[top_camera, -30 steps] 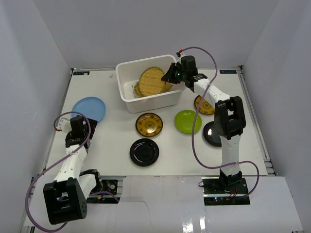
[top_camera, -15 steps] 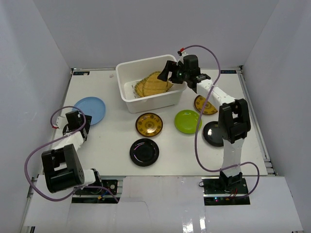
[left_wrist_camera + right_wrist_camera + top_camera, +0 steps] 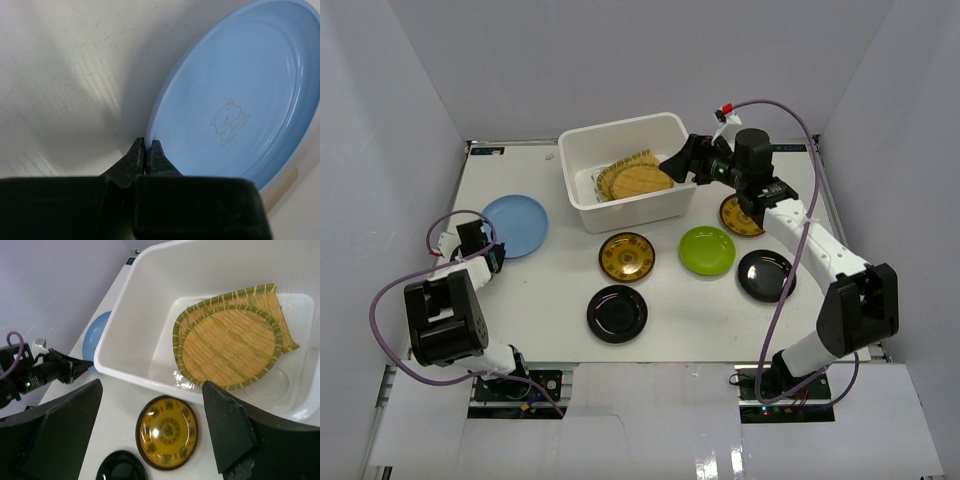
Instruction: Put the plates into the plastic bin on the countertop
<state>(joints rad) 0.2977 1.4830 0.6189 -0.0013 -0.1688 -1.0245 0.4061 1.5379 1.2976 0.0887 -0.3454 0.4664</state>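
The left claw (image 3: 145,150) is pinched narrow on the rim of the light blue plate (image 3: 240,100), which sits by the left edge of the bench (image 3: 550,290). The right claw (image 3: 145,432) hangs spread wide and empty over the near right corner of the plastic bin (image 3: 145,320), which stands at the middle of the far edge. Inside the bin, two woven straw plates (image 3: 230,347) lie overlapped.

In front of the bin rest a gold-patterned plate (image 3: 626,256) and a lime green plate (image 3: 707,250). A black plate (image 3: 617,313) is nearer the near edge. A second black plate (image 3: 765,275) and a second gold-patterned plate (image 3: 738,216) lie toward the right edge, the latter partly hidden by the right arm.
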